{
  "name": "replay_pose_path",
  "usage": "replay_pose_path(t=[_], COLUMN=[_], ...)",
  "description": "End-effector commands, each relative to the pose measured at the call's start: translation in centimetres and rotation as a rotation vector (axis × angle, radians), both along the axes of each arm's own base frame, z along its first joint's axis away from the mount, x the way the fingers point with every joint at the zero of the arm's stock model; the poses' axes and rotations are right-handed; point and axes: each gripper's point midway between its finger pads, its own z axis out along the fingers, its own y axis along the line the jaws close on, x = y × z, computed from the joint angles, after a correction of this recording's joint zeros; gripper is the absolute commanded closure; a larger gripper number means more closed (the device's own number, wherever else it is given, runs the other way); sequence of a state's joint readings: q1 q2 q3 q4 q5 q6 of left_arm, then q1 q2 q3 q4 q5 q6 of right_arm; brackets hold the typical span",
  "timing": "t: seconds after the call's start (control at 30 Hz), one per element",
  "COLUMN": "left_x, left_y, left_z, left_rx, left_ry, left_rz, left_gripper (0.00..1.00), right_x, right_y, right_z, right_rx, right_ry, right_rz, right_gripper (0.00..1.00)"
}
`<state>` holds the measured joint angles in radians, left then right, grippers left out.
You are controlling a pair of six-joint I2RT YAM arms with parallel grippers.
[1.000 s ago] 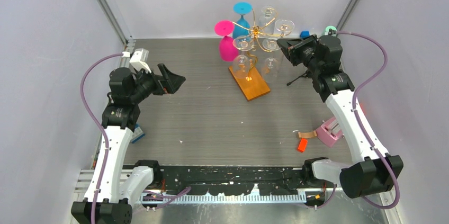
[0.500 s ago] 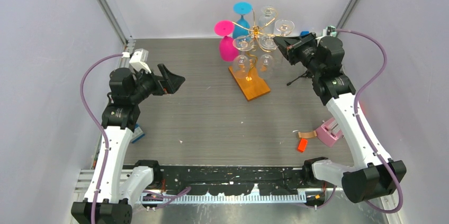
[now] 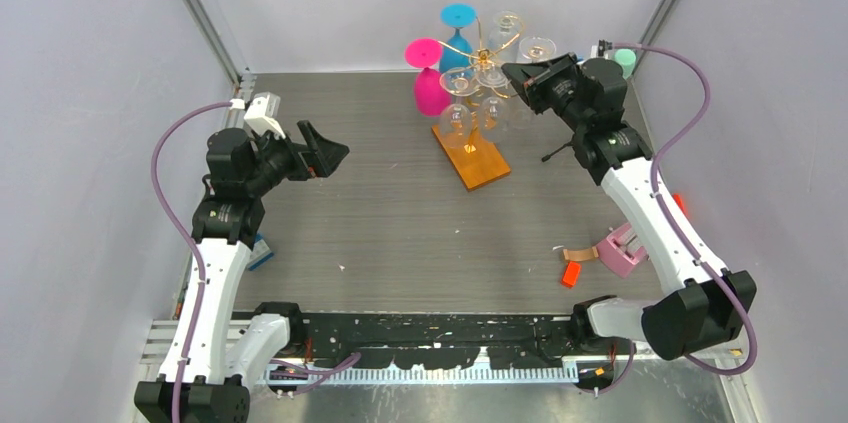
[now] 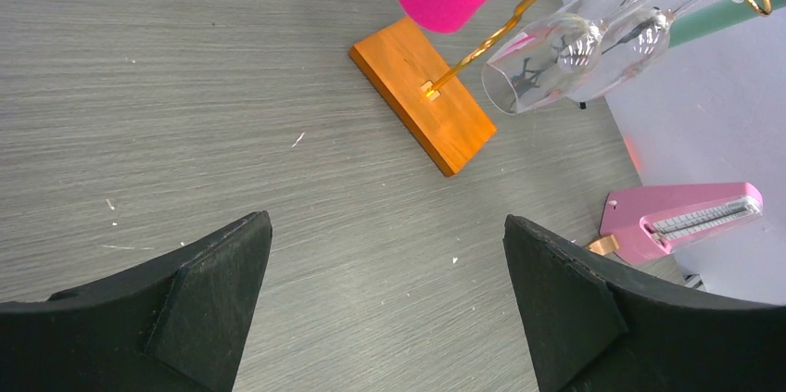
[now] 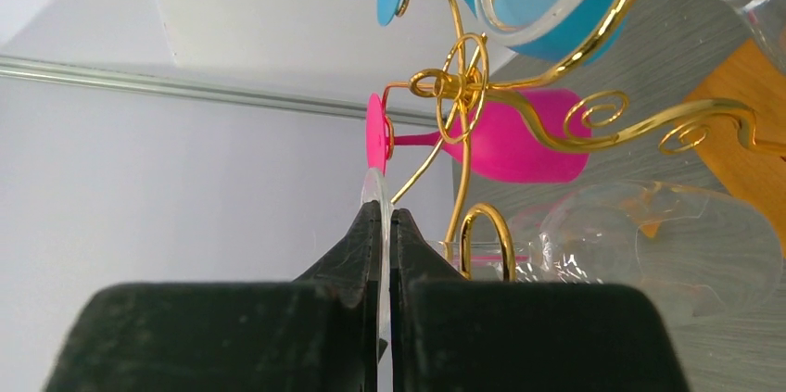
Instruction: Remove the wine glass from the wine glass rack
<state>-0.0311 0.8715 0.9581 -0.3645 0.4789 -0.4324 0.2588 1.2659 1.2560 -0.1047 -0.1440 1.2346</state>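
Observation:
The wine glass rack (image 3: 478,55) is a gold wire stand on an orange-brown wooden base (image 3: 472,159) at the back of the table. Several clear wine glasses, a pink one (image 3: 431,91) and a blue one (image 3: 458,19) hang on it upside down. My right gripper (image 3: 510,72) is at the rack's right side. In the right wrist view it (image 5: 385,225) is shut on the thin round foot of a clear wine glass (image 5: 649,248), whose stem sits in a gold loop (image 5: 484,234). My left gripper (image 3: 335,153) is open and empty, left of the rack; it also shows in the left wrist view (image 4: 389,299).
A small black tripod (image 3: 562,150) with a mint-green cylinder (image 3: 625,59) stands right of the rack. A pink box (image 3: 622,249) and a small orange block (image 3: 571,274) lie at the front right. A blue object (image 3: 261,254) lies by the left arm.
My right gripper has moved left, closer in to the rack, and the clear glass bowl under it has swung left with it. The left arm has not moved.

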Motion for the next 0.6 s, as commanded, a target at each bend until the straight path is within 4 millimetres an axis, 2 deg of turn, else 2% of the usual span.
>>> replay_pose_path(t=[0.0,0.33,0.57], left_x=[-0.2,-0.1,-0.2], left_y=[0.1,0.0,-0.4], left_z=[0.9,0.9,1.1], left_rx=[0.019,0.017,0.009], left_ry=[-0.047,-0.045,-0.054], left_rz=[-0.005,-0.006,-0.033], left_gripper=[0.0,0.0,0.0], right_x=[0.3,1.0,-0.3], right_y=[-1.0,-4.8,-6.4], right_z=[6.1,5.4,5.5], right_rx=[-0.004,-0.037,-0.034], right_ry=[-0.191,-0.153,-0.139], right_rz=[-0.085,-0.301,-0.37], right_gripper=[1.0,1.0,1.0])
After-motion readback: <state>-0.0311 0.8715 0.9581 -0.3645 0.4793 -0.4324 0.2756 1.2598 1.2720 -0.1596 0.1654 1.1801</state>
